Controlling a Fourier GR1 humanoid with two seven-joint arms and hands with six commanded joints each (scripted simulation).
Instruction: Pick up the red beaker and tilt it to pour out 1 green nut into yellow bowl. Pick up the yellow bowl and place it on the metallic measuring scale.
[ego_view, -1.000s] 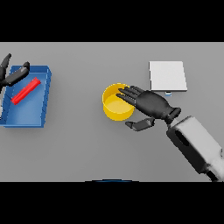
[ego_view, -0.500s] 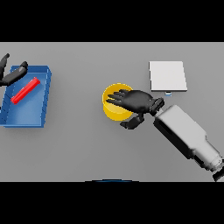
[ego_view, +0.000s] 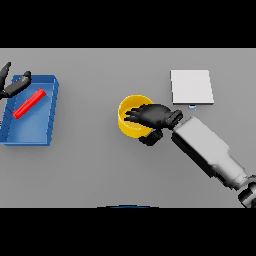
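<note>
yellow bowl (ego_view: 131, 120) under right robot hand (ego_view: 155, 116) (fingers curled over rim).

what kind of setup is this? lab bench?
Probably a lab-style tabletop test bench: a bare grey table with a flat metallic measuring scale, a blue tray holding a red beaker, and a yellow bowl.
</note>
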